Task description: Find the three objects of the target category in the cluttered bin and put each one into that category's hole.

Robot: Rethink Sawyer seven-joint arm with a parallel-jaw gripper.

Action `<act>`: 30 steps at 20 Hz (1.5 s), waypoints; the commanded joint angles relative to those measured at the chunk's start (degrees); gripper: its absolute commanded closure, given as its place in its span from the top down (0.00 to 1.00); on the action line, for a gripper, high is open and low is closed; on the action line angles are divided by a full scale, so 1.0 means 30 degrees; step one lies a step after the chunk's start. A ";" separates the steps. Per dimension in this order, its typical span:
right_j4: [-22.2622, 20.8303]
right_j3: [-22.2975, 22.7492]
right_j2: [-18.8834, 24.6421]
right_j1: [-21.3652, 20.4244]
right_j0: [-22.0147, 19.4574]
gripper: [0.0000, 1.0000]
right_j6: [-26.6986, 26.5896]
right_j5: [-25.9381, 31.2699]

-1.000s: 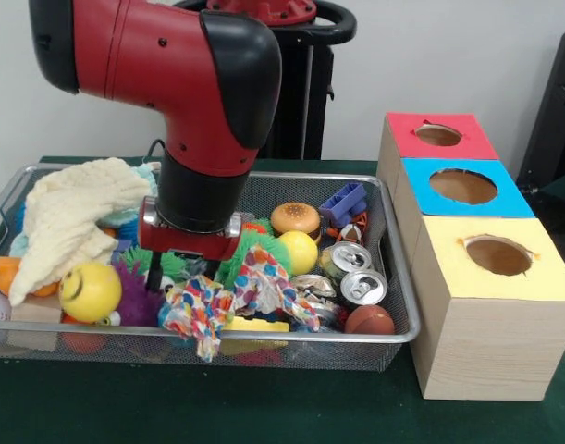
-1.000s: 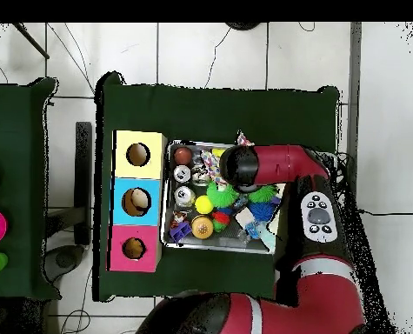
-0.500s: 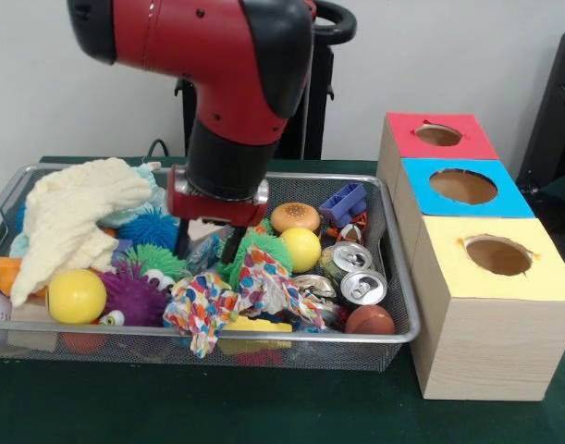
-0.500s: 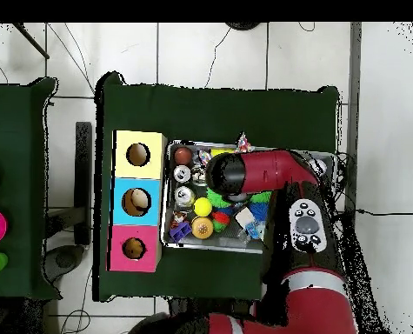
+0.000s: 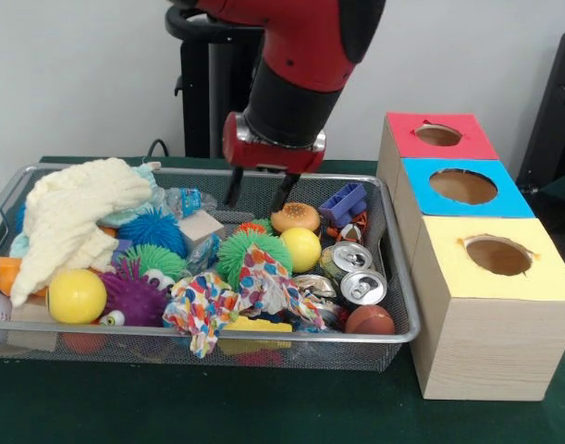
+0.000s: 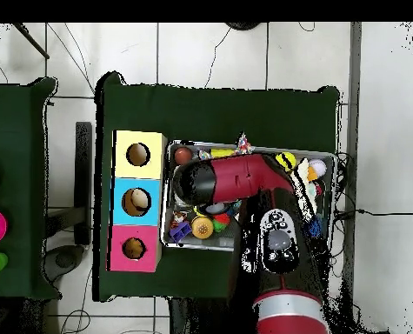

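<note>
Red and black, the arm has swung toward the boxes and lifted since a second ago: then its hand [image 5: 257, 191] was sunk among the toys by the purple spiky ball [image 5: 132, 297]; now it hangs clear above the wire bin [image 5: 394, 326], over the far middle, just to the left of the toy burger [image 5: 295, 217]. Its two dark fingers [image 5: 233, 187] are spread apart and carry nothing. The yellow ball with a face [image 5: 77, 296] has rolled a little to the left and turned its face away, and the green spiky ball [image 5: 241, 250] now shows in full.

Around these lie a cream cloth [image 5: 74, 215] heaped at the left, a blue spiky ball [image 5: 153, 230], a crumpled cloth with coloured dots, a plain yellow ball [image 5: 300, 250], two crushed cans [image 5: 353, 273], a brown ball [image 5: 369, 320] in the near right corner and a blue toy block [image 5: 343, 203]. From overhead the arm covers most of the bin's middle.

Beside the bin, close to its right side, stand three wooden boxes with round holes in their tops: red [image 5: 438, 136], blue [image 5: 464, 187] and yellow [image 5: 497, 256]. All rest on a bench covered in dark green cloth [image 5: 264, 407], with a pale wall behind and a tiled floor around it.
</note>
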 commanded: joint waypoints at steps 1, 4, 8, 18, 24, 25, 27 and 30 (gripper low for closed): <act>0.1329 0.3471 0.1084 -0.1585 -0.0126 1.00 0.0927 0.0190; 0.1827 0.4113 0.1329 -0.0940 -0.0218 1.00 0.1966 -0.1662; 0.2213 0.5290 0.1072 -0.0638 0.0015 1.00 0.3171 -0.3538; 0.3899 0.7432 0.0486 -0.0362 0.0736 1.00 0.5112 -0.7343; 0.4972 0.7696 0.0221 -0.0215 0.1457 1.00 0.5537 -0.8161; 0.5142 0.7731 0.0242 -0.0195 0.1476 1.00 0.5496 -0.8169; 0.5388 0.7615 0.0165 -0.0110 0.1648 1.00 0.5429 -0.8066; 0.5654 0.7422 -0.0118 0.0041 0.1977 1.00 0.5405 -0.8051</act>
